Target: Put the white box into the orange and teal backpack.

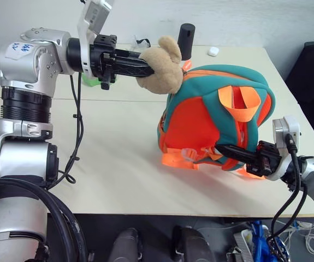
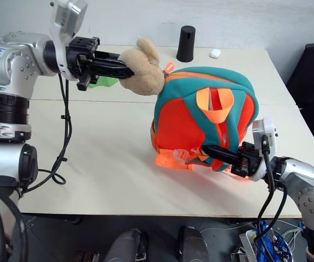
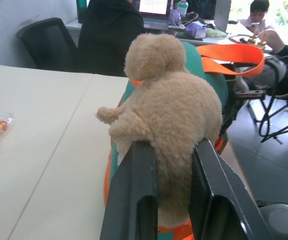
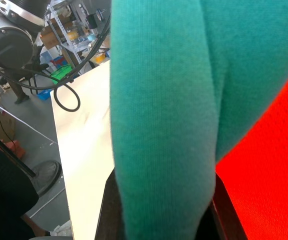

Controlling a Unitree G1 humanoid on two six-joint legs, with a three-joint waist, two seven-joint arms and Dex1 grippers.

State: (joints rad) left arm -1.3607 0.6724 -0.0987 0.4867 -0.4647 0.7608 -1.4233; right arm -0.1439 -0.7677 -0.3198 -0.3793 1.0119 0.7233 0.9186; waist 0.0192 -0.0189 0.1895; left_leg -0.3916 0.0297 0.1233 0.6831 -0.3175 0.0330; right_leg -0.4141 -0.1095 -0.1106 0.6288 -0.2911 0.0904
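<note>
The pale desk (image 1: 118, 147) carries the orange and teal backpack (image 1: 211, 117) toward its right half, nearer the front edge than the back, standing upright with 1 orange webbing loop (image 1: 243, 103) draped over its teal top. The left gripper (image 1: 146, 68) reaches in level from the left side and is clenched on the tan teddy bear (image 1: 165, 68) attached at the backpack's upper left — the left wrist view shows the plush squeezed between the 2 black fingers (image 3: 133, 195). The right gripper (image 1: 222, 150) comes in low from the right front corner, its fingers pinched on a band of teal trim (image 4: 164, 125) at the backpack's base. A black cylinder (image 1: 187, 41) stands by the back edge, and a tiny white rounded object (image 1: 213, 51) lies just right of it — the white box cannot be made out in these views.
</note>
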